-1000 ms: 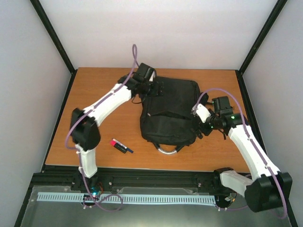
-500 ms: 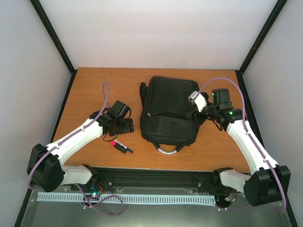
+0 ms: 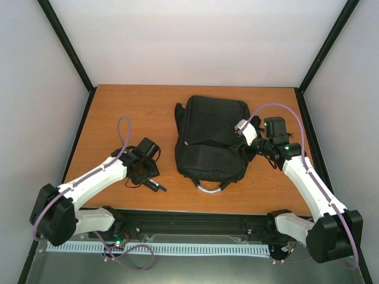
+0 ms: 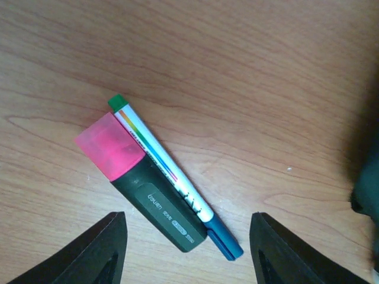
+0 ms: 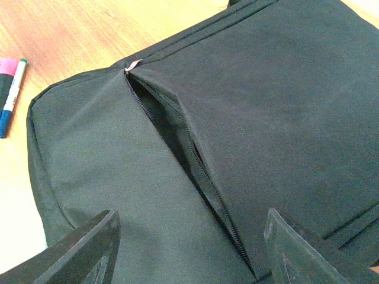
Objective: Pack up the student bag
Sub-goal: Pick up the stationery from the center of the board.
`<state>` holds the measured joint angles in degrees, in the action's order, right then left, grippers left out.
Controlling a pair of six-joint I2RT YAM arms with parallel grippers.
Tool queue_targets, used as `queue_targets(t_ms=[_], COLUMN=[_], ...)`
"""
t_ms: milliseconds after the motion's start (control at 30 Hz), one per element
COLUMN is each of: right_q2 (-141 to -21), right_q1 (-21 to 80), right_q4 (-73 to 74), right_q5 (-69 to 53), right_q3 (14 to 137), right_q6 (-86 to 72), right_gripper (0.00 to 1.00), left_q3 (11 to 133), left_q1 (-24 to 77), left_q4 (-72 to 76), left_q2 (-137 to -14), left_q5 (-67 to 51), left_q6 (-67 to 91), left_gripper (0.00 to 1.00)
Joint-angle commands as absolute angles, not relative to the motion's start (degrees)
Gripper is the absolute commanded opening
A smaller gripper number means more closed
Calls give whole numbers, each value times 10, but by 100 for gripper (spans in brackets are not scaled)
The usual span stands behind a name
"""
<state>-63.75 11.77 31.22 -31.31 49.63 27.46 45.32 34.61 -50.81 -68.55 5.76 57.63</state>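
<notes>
student bag (image 3: 213, 139) is laid flat on table (image 3: 118, 112); soft, floppy fabric, likely best pinched at zip slit (image 5: 172, 148) edge. left gripper (image 4: 186, 236) is seen open over highlighter (image 4: 142, 183), right gripper (image 5: 189, 236) open above bag.

top: overhead, far | wrists: close, downward | both wrists share markers (image 4: 155, 198), seemingly

A dark highlighter (image 4: 142, 186) with a pink cap lies touching a green-tipped white pen (image 4: 180, 183) on the wooden table (image 4: 266, 89).
</notes>
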Motion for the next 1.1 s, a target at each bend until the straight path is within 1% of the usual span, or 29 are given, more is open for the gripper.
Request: queue_targets(t_ms=[0,100,267,300,467,800,1067], right_q2=[-629,-635,-639,-639,-638,-641,-640], right_q1=[121,121,121,121,121,121,120], right_q4=[297,301,304,305,308,315,319], right_q5=[-321,-322,-325,-326,-328,-333,-338], right_q3=[492,492,494,494,495,497,498], right_q6=[286,290,291,291,294,300,304], right_gripper=[68,68,68,68,68,68,68], left_q3=[438,422,407,404,391,389,404], left_q1=[346,346,346,346,346,346,346], left_q4=[-487,-472,-475,-477,-487,-442,-462], left_q2=[-713,-720,-723,-717,-705,-753,-797], left_q5=[39,30,25,25,28,13,0], left_q6=[606,615,622,624,625,609,569], left_gripper=[58,56,45,44,44,42,42])
